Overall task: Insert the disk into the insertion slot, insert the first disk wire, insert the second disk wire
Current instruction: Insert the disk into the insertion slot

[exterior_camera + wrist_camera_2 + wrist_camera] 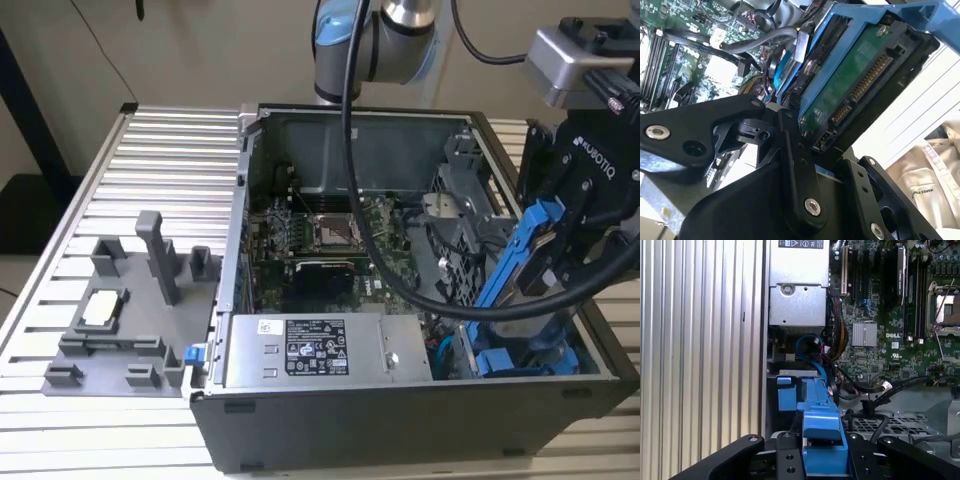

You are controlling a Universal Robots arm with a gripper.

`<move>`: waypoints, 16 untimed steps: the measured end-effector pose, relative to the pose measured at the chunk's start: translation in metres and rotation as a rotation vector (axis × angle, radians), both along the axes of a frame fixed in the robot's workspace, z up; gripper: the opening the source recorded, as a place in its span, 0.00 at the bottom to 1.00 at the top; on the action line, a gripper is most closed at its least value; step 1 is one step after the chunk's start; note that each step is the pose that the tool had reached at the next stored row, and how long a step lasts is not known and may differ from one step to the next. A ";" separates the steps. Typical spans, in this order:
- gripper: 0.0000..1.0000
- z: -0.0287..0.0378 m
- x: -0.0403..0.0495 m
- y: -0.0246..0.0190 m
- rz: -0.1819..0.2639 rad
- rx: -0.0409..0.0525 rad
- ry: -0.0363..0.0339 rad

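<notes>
Toward the lower right of the exterior view, the disk (512, 262) hangs tilted above the open corner of the computer case (400, 425), its bright blue carrier running steeply from upper right to lower left. My gripper (545, 262) has its black fingers (570, 235) pressed together on the disk's two sides, pinching it. In the second wrist view, the disk (850, 85) shows its green circuit board and a row of gold contacts along one edge, and my gripper (826, 159) clamps the blue frame between two fingers (792, 150). In the first wrist view, the blue carrier of the disk (821, 432) stands out from between my fingers (785, 460), with my gripper (822, 462) closed around it.

Just below the disk in the exterior view, another blue-tabbed drive (505, 362) sits in the case's lower right corner. I hold the disk clear of it and not yet seated in a bay. Thick black cables (400, 285) sweep across the case in front of the motherboard (330, 240). A silver power supply (320, 350) lies along the case's near wall. Well apart, at the exterior view's left, a grey fixture tray (110, 345) rests on the slatted metal table (170, 150).
</notes>
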State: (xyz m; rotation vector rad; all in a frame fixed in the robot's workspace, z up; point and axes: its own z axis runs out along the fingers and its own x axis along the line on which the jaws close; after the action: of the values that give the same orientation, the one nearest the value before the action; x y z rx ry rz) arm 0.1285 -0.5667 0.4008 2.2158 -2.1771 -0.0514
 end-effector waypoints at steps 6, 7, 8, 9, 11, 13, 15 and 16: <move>0.33 -0.0109 0.0000 0.0001 -0.005 0.0023 0.0001; 0.33 -0.0126 0.0000 0.0001 -0.006 0.0023 0.0001; 0.33 -0.0144 0.0000 0.0001 -0.006 0.0023 0.0001; 0.33 -0.0163 0.0000 0.0001 -0.007 0.0025 0.0001; 0.33 -0.0199 0.0000 0.0001 -0.008 0.0025 0.0001; 0.33 -0.0237 0.0000 0.0001 -0.009 0.0030 0.0001; 0.33 -0.0273 0.0000 0.0001 -0.010 0.0032 0.0001; 0.33 -0.0290 0.0000 0.0001 -0.011 0.0031 0.0001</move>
State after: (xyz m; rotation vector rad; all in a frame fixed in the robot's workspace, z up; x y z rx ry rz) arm 0.1285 -0.5666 0.3717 2.2057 -2.1905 -0.0551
